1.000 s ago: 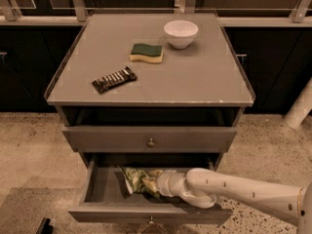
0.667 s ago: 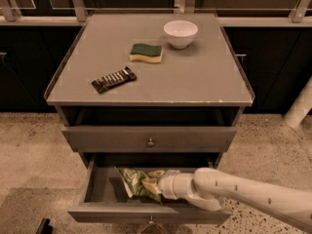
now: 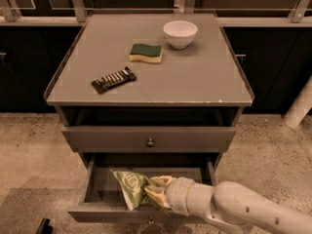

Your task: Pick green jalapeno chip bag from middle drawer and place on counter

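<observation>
A: Where's the bag?
B: Above the open, shallow grey middle drawer [image 3: 97, 212]; the cream two-finger gripper [image 3: 156, 189] pinches the wrinkly green foil chip bag [image 3: 129, 186] (edge grip only).
A: Risk?
B: Foil slipping; snagging the closed grey drawer above [image 3: 148, 138].

my white arm [image 3: 243, 206] reaches in low from the right, wrist level, gripper [image 3: 157, 190] pointing left above the middle drawer [image 3: 97, 213], 2 fingers [image 3: 163, 181] clamped on the green jalapeno chip bag [image 3: 129, 184]
</observation>
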You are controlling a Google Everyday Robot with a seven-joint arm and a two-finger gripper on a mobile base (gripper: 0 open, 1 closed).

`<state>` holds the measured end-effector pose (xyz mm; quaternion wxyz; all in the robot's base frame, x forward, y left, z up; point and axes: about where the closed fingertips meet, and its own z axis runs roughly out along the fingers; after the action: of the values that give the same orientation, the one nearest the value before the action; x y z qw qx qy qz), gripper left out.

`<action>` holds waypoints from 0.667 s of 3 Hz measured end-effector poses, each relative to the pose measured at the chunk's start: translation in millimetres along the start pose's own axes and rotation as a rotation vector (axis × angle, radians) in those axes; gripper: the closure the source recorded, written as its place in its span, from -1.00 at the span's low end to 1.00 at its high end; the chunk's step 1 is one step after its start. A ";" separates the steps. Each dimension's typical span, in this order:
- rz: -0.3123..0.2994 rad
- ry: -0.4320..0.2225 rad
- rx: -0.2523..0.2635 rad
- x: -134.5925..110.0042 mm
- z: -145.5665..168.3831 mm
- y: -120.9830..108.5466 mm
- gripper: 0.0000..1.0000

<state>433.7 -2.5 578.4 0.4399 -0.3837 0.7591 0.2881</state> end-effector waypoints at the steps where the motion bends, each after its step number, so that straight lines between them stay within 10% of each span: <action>1: 0.007 -0.019 0.037 -4.7 -17.0 -4.4 1.00; 2: 0.002 -0.018 0.008 -14.1 -16.1 0.6 1.00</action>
<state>430.4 -10.0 598.2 0.4483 -0.3786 0.7565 0.2888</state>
